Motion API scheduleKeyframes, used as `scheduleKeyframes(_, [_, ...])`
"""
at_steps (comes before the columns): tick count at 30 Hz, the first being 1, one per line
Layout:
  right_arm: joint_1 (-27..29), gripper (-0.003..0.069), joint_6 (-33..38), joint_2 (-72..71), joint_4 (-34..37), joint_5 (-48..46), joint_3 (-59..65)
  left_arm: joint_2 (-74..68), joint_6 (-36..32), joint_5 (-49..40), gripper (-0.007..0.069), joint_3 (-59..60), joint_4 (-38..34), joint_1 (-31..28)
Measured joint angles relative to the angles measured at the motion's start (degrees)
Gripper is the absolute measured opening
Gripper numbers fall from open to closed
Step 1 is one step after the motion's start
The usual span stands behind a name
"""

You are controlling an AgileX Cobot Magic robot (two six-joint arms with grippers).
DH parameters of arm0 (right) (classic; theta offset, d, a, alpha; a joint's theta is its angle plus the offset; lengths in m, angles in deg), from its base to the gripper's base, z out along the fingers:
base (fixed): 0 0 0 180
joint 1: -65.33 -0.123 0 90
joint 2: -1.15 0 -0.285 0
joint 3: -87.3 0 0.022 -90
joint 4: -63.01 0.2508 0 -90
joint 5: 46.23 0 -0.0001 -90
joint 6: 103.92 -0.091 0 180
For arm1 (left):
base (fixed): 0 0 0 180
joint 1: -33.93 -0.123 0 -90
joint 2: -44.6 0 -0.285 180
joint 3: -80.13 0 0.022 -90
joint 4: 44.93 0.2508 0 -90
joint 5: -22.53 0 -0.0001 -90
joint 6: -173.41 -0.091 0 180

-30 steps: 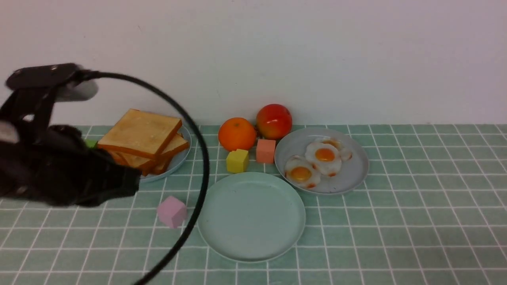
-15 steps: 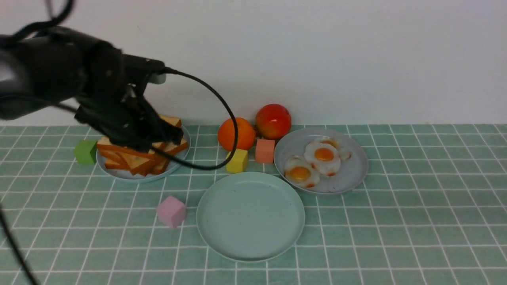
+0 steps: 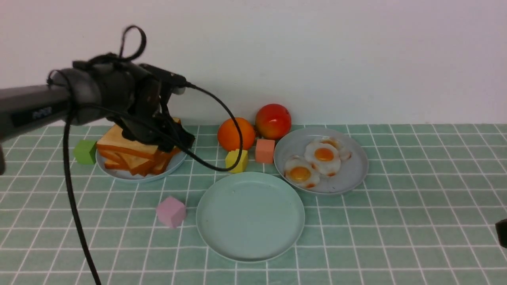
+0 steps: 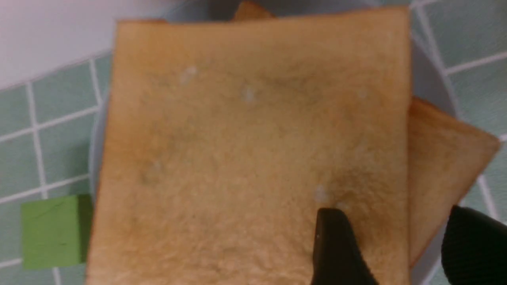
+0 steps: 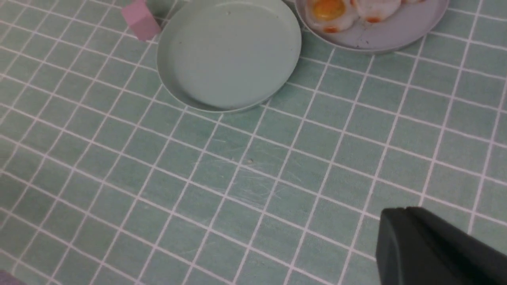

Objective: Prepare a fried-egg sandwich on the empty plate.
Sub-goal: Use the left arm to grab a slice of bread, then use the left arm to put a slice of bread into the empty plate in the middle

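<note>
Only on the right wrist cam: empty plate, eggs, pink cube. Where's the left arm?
Observer: Left gripper is down at the toast stack on the blue plate, far left.
Operator: Gripping a slice?
Observer: No. The jaws are open, one finger over the top slice, the other past its edge.
Operator: Anything crowding that plate?
Observer: A green cube sits beside it on the left.
</note>
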Motion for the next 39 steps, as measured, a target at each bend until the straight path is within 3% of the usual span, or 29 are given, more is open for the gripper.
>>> scheduleKeyframes(2, [0.0, 0.0011, 0.0, 0.0, 0.92, -0.12, 0.0, -0.45, 0.79, 0.13, 0.0348, -0.28, 0.5, 0.0])
scheduleKeyframes(6, [0.0, 0.0014, -0.13, 0.0, 2.29, -0.19, 0.0, -0.76, 2.68, 0.13, 0.023, -0.47, 1.46, -0.05])
scheduleKeyframes(8, [0.0, 0.0014, -0.13, 0.0, 2.89, -0.19, 0.0, -0.76, 3.39, -0.01, 0.011, -0.6, 1.59, -0.05])
scheduleKeyframes(11, [0.0, 0.0014, -0.13, 0.0, 2.95, -0.29, 0.0, -0.58, 3.4, -0.69, 0.001, -0.86, 1.6, -0.05])
scheduleKeyframes(19, [0.0, 0.0014, -0.13, 0.0, 3.11, -1.16, 0.0, 6.05, 3.09, -4.84, 0.0003, -2.18, 0.03, 0.21])
scheduleKeyframes(24, [0.0, 0.0017, -0.13, 0.0, 1.87, -1.29, 0.0, 14.53, -1.45, -9.68, 0.0003, -0.93, -2.57, 4.14])
scheduleKeyframes(28, [0.0, 0.0018, -0.13, -1.21, -0.11, -1.29, 0.0, 20.33, -9.75, -8.6, 0.0003, 7.97, -8.24, 14.71])
scheduleKeyframes(34, [0.0, 0.0022, -0.13, -3.25, -1.23, -1.41, -0.04, 18.58, -14.53, -3.63, 0.0003, 16.65, -7.94, 24.99])
scheduleKeyframes(39, [0.0, 0.0022, -0.13, -3.95, -1.28, -1.46, -0.11, 15.23, -14.8, -0.73, 0.0003, 17.11, -7.0, 26.67])
